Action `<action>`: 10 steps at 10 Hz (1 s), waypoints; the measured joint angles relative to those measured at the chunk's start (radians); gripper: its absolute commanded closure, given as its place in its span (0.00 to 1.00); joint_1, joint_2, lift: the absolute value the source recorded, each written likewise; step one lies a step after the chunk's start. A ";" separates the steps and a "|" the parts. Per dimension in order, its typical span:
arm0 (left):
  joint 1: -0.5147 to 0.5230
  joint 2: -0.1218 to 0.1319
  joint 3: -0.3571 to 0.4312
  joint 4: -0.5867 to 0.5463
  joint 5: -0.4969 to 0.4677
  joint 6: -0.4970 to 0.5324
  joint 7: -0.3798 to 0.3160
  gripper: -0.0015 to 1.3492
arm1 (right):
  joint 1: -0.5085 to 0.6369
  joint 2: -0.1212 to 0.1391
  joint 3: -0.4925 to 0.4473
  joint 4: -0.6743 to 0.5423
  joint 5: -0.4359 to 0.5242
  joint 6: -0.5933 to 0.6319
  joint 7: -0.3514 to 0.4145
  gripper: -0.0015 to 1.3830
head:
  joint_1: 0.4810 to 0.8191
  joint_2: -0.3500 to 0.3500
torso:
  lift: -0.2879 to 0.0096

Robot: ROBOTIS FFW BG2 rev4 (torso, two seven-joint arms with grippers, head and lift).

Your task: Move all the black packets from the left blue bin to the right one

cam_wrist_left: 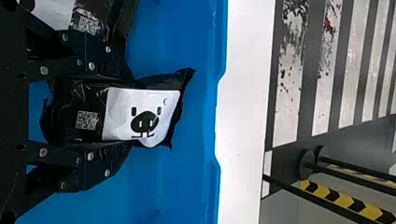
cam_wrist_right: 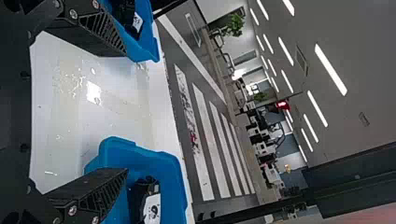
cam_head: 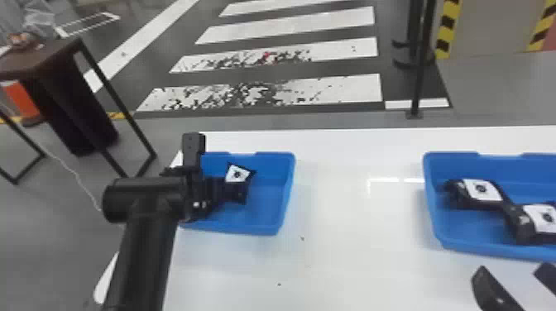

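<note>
In the head view my left gripper (cam_head: 219, 191) reaches down into the left blue bin (cam_head: 287, 182), at a black packet (cam_head: 238, 174) with a white label. The left wrist view has my left gripper (cam_wrist_left: 109, 112) closing on that packet (cam_wrist_left: 140, 114), a finger against each side; another black packet (cam_wrist_left: 93, 18) lies beside it. Two black packets, one (cam_head: 482, 190) behind the other (cam_head: 542, 218), lie in the right blue bin (cam_head: 429, 206). My right gripper (cam_head: 519, 281) is parked in front of that bin; in the right wrist view my right gripper (cam_wrist_right: 122, 112) stands open, holding nothing.
Both bins stand on a white table (cam_head: 351, 206), with a wide strip of tabletop between them. Beyond its far edge are a dark side table (cam_head: 41, 58) on the left and a black post (cam_head: 420, 70) on the floor.
</note>
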 measured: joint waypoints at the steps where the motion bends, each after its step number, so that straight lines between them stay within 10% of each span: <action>1: 0.000 0.000 -0.002 0.000 -0.003 -0.022 -0.013 0.85 | 0.000 -0.001 0.000 0.001 -0.003 0.006 0.001 0.11 | 0.63 0.89 | 0.50; 5: 0.032 0.008 -0.004 -0.071 0.012 -0.082 -0.073 0.85 | 0.000 -0.003 0.000 0.005 -0.017 0.019 0.005 0.11 | 0.63 0.87 | 0.50; 10: 0.282 0.010 0.015 -0.461 0.217 -0.091 -0.152 0.85 | -0.033 -0.006 0.000 0.033 -0.051 0.022 0.054 0.11 | 0.63 0.79 | 0.50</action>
